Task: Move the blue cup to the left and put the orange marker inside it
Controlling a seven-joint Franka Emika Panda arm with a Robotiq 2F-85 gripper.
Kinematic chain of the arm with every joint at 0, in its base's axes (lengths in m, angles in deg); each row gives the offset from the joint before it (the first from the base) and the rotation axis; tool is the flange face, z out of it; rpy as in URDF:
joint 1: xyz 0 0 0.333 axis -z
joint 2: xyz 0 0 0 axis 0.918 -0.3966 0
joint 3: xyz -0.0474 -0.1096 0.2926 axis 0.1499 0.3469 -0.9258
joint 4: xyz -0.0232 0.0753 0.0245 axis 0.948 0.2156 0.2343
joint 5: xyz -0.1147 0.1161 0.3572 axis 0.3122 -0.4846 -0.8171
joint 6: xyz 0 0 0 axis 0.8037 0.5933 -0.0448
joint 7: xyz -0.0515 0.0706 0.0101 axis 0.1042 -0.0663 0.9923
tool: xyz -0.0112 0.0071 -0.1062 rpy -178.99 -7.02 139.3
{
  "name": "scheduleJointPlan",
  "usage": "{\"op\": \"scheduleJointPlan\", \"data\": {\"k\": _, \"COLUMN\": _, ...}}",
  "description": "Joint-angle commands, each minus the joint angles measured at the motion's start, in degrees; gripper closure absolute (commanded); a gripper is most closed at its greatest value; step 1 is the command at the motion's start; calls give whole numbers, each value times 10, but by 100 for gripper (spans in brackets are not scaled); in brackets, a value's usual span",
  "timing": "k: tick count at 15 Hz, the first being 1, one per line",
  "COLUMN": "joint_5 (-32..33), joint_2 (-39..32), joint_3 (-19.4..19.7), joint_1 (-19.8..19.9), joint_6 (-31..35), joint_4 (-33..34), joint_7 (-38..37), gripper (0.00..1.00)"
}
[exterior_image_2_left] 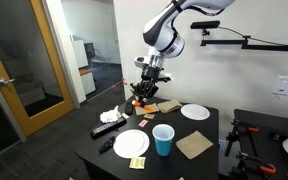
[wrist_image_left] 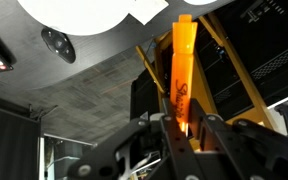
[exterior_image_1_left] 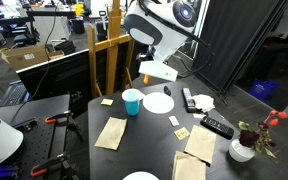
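The fingers [wrist_image_left: 150, 140] are clamped on the marker [wrist_image_left: 181, 70]. In the wrist view its orange length sticks out well beyond the tips of the gripper [wrist_image_left: 182, 138]. In both exterior views the gripper hangs above the table [exterior_image_1_left: 149, 140] and holds the marker clear of the surface.

The table is black and carries white plates [exterior_image_1_left: 158, 102], brown napkins [exterior_image_1_left: 111, 132], remotes [exterior_image_1_left: 216, 126] and a vase [exterior_image_1_left: 242, 150] of flowers. A wooden frame [exterior_image_1_left: 104, 50] and a dark curtain [exterior_image_1_left: 234, 40] stand behind it. A glass door in a wooden surround [exterior_image_2_left: 24, 80] shows in an exterior view.

The cup [exterior_image_1_left: 132, 101] stands upright on the table just beside a plate. It is below the gripper and apart from it, with nothing touching it.
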Motion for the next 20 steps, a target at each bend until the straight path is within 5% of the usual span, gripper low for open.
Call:
{"op": "scheduleJointPlan", "data": {"k": 1, "joint_5": -32, "joint_2": 5, "joint_3": 22, "joint_1": -2, "joint_6": -74, "joint_4": 11, "joint_7": 96, "gripper": 95}}
{"op": "scheduleJointPlan", "data": {"k": 12, "joint_5": -28, "joint_2": -5, "joint_3": 74, "joint_1": -13, "joint_6": -265, "joint_4": 40, "joint_7": 289, "gripper": 95}}
{"op": "scheduleJointPlan", "data": {"k": 20, "joint_5": -40, "joint_2": -7, "joint_3": 87, "joint_1": -18, "joint_6": -302, "joint_4": 31, "joint_7": 381, "gripper": 95}}
